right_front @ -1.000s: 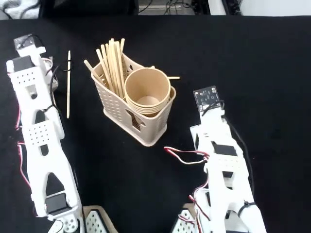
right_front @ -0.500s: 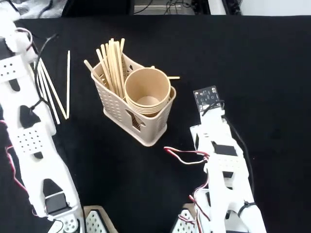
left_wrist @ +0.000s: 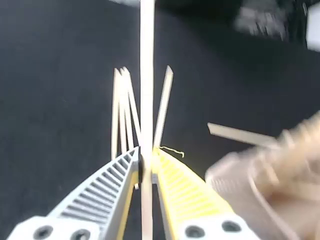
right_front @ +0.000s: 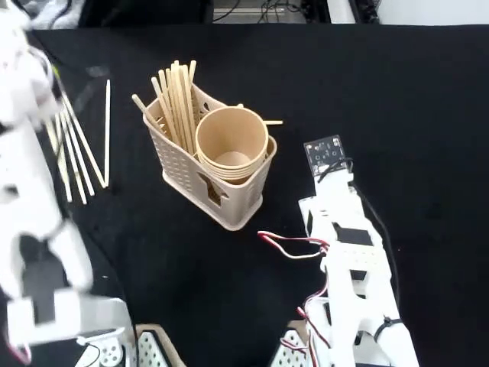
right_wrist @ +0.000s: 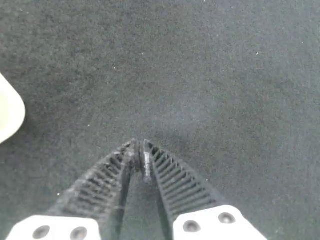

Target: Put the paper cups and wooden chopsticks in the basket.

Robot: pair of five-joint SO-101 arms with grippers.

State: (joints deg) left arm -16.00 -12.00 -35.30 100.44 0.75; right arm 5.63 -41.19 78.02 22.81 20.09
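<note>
A beige slotted basket stands mid-table with stacked paper cups and a bunch of wooden chopsticks upright in it. Several loose chopsticks lie on the black cloth to its left, under my blurred left arm. In the left wrist view my left gripper is shut on one chopstick, held above the loose chopsticks, with the basket off to one side. My right gripper is shut on nothing, over bare cloth beside a basket corner.
My right arm lies along the cloth to the right of the basket, a red and white cable looping from it. The black cloth's far edge borders clutter and cables at the back.
My left arm has swung leftward and up off the table, uncovering several loose chopsticks that it hid a second ago. The right arm, basket and cups have not moved.
</note>
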